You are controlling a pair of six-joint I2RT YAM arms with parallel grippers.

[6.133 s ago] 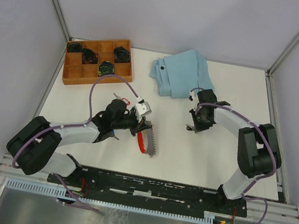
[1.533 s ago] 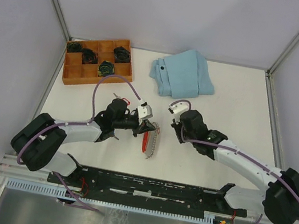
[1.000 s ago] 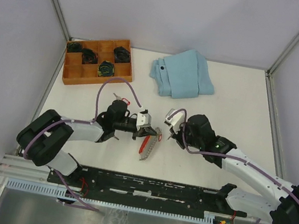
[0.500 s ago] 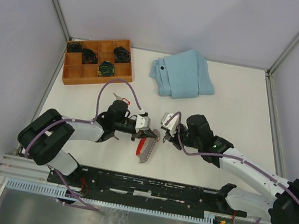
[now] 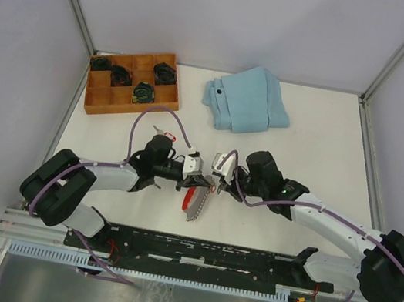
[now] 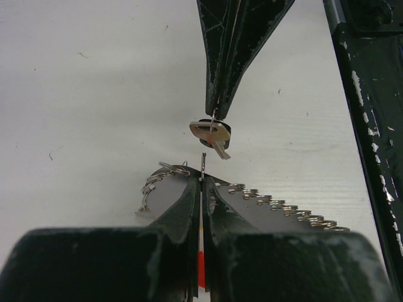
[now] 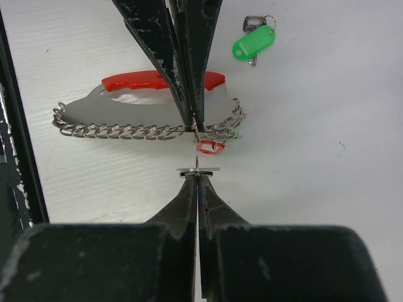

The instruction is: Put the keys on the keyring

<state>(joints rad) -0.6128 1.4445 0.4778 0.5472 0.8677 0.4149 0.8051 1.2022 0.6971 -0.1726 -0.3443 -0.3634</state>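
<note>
While both claws are pressed together, the left gripper (image 6: 201, 179) pinches one silvery loop of the red curved plastic keyring (image 7: 135, 80). The right gripper (image 7: 197, 179), just beside that loop, pinches the thin ring of a small silver key (image 6: 211, 133). Beyond the keyring lie a green-tagged key (image 7: 254, 41), a compartmented wooden tray (image 5: 127, 110) and a folded light-blue cloth (image 5: 246, 100).
</note>
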